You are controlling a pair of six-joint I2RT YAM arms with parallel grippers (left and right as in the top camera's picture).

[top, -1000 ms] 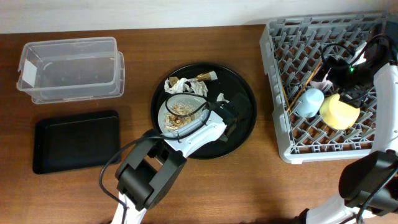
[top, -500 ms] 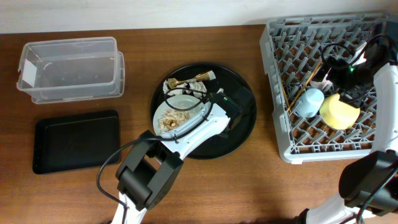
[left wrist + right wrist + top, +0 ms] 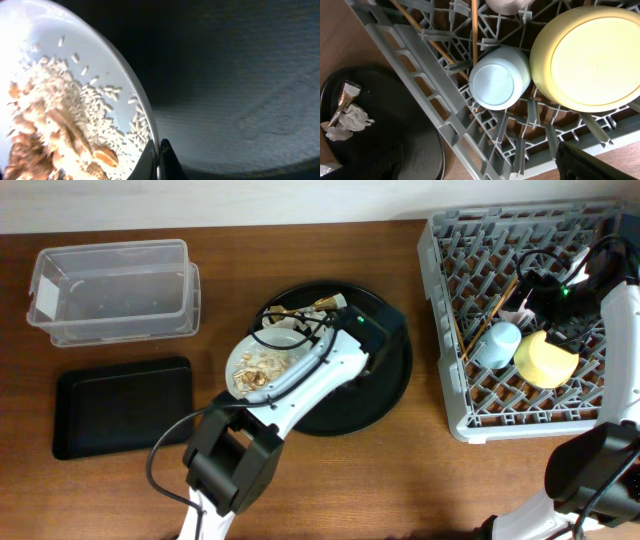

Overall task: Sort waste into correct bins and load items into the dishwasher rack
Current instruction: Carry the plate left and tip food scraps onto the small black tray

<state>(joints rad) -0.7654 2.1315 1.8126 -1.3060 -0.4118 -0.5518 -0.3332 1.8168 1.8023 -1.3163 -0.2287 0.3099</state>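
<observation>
My left gripper [image 3: 159,161] is shut on the rim of the pale round plate [image 3: 262,362], which holds beige-brown food scraps [image 3: 45,140] and rice. The plate overhangs the left edge of the round black tray [image 3: 385,390]. Crumpled tissue [image 3: 285,318] and a gold-brown wrapper [image 3: 325,304] lie on that tray's far side. In the grey rack [image 3: 450,380] are the yellow-green bowl [image 3: 590,55], blue cup [image 3: 497,80], pink cup [image 3: 507,4] and chopsticks [image 3: 474,25]. My right gripper [image 3: 485,170] is open and empty over the rack's middle.
The clear plastic box [image 3: 110,290] with a white label stands at the back left. The flat black rectangular tray [image 3: 120,405] lies in front of it, just left of the plate. The rack's raised wall [image 3: 445,115] runs between the right gripper and the round tray.
My left gripper has carried the plate to the left, from over the round tray's left part to partly past its left edge. The right arm has not moved.
</observation>
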